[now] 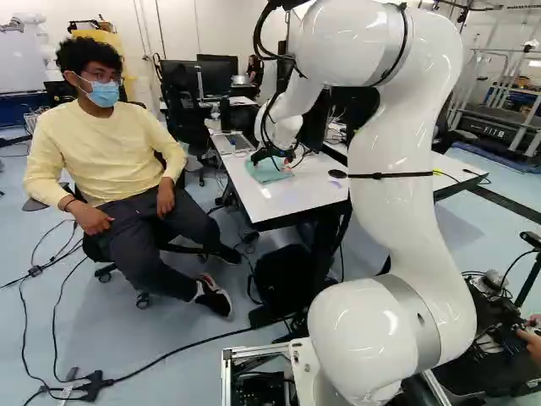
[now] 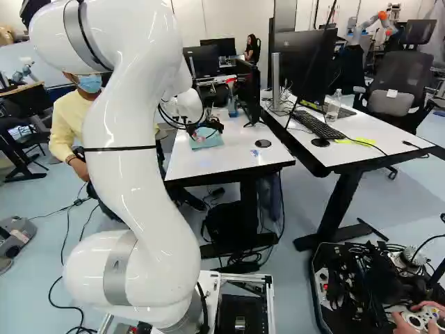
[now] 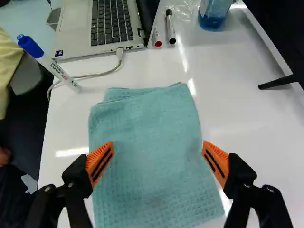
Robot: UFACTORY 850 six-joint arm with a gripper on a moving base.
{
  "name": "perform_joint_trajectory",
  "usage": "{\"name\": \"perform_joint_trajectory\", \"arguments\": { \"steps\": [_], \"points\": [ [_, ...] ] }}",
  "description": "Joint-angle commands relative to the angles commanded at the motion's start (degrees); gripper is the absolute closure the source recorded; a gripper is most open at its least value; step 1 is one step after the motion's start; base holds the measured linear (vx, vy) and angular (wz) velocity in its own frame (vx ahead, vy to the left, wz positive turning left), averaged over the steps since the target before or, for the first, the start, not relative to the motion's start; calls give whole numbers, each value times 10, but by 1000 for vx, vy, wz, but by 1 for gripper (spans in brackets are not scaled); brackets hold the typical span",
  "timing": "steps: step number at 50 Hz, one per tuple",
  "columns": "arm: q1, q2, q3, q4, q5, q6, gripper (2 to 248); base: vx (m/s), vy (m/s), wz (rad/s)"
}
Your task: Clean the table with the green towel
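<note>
on white table (image 3: 251, 147), green towel (image 3: 149, 128) folded, faintly smudged; gripper (image 2: 208, 128) above, spread wide, empty.

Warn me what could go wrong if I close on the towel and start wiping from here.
The gripper is open over the green towel, which lies flat and folded: the fingers may skim it or pinch only the top layer, letting it unfold.

A wide wipe might knock the blue-capped marker near the table edge or snag the laptop's cable.

Reaching far ahead might tip the bottle of blue liquid.
</note>
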Motion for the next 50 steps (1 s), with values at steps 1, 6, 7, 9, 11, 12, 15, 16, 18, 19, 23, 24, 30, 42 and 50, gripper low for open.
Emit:
{"name": "perform_joint_trajectory", "arguments": {
  "steps": [1, 6, 7, 9, 11, 12, 15, 16, 18, 19, 23, 24, 30, 42, 50],
  "points": [
    [0, 0, 0, 0, 0, 0, 3, 0, 0, 0],
    [0, 0, 0, 0, 0, 0, 4, 0, 0, 0],
    [0, 0, 0, 0, 0, 0, 4, 0, 0, 0],
    [0, 0, 0, 0, 0, 0, 4, 0, 0, 0],
    [0, 0, 0, 0, 0, 0, 38, 0, 0, 0],
    [0, 0, 0, 0, 0, 0, 38, 0, 0, 0],
    [0, 0, 0, 0, 0, 0, 76, 0, 0, 0],
    [0, 0, 0, 0, 0, 0, 76, 0, 0, 0],
    [0, 0, 0, 0, 0, 0, 76, 0, 0, 0],
    [0, 0, 0, 0, 0, 0, 76, 0, 0, 0],
    [0, 0, 0, 0, 0, 0, 114, 0, 0, 0],
    [0, 0, 0, 0, 0, 0, 114, 0, 0, 0],
    [0, 0, 0, 0, 0, 0, 151, 0, 0, 0],
    [0, 0, 0, 0, 0, 0, 205, 0, 0, 0],
    [0, 0, 0, 0, 0, 0, 205, 0, 0, 0]
  ]
}}
